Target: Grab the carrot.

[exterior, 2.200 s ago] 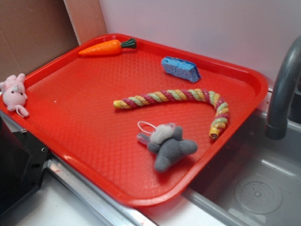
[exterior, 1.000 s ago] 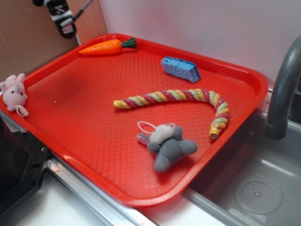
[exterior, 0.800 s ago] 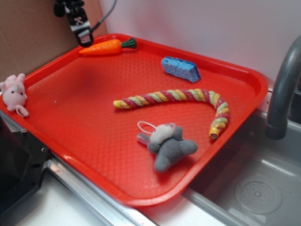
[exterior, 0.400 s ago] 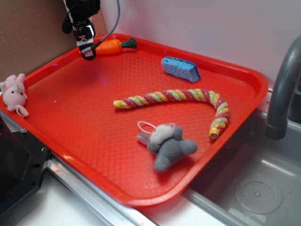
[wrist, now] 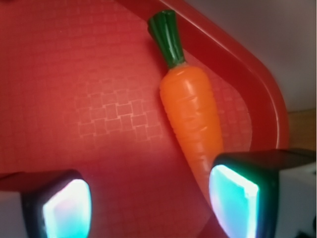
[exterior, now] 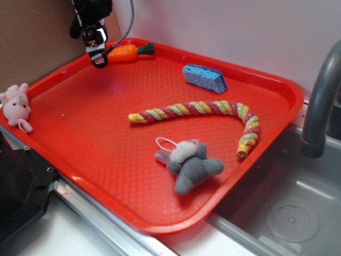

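- Far left of the exterior view: pink plush toy [exterior: 16,106] perched on the rim of the red tray [exterior: 80,138], well apart from the action.
- Upper left: gripper [exterior: 97,53] hanging over the tray's back corner, tip low over the pointed end of the carrot [exterior: 123,53]; placed there, most likely, to straddle the carrot before closing.
- Wrist view: fingers [wrist: 64,206] spread wide and empty, left pad over bare tray, right pad covering the carrot's tip; carrot [wrist: 190,119] off-centre toward the right pad, so a small shift probably needed first.
- Carrot lying flat just beside the back rim, green stem toward upper right; rim close by leaves little room on that side.
- Centre: striped rope [exterior: 197,112], grey plush [exterior: 189,165] below it.
- Right of centre, near the back: blue sponge [exterior: 205,77].
- Far right: grey faucet [exterior: 319,101] over the sink.
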Controlling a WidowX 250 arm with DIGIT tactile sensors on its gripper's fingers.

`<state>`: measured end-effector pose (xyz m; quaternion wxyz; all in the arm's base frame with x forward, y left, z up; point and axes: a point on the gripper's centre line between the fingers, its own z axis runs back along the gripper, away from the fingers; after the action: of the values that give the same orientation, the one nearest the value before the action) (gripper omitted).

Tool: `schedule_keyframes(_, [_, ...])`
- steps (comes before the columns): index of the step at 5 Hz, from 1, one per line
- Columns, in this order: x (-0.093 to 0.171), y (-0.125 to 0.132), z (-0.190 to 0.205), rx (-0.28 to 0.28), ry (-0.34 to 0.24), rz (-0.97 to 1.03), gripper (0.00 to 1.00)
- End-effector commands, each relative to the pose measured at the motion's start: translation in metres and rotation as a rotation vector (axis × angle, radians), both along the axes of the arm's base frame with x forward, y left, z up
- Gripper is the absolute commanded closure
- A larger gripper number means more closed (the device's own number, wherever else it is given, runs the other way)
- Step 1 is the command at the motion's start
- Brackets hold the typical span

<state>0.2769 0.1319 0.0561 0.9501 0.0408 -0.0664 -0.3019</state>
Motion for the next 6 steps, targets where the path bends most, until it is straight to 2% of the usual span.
schedule_keyframes(1, [0.014,0.0,0.017,0.027,-0.053,0.004,0.0])
schedule_keyframes(3, [0.032,0.011,-0.019,0.065,-0.019,-0.009,0.0])
schedule_keyframes(6, [0.041,0.009,-0.037,0.081,-0.002,-0.018,0.0])
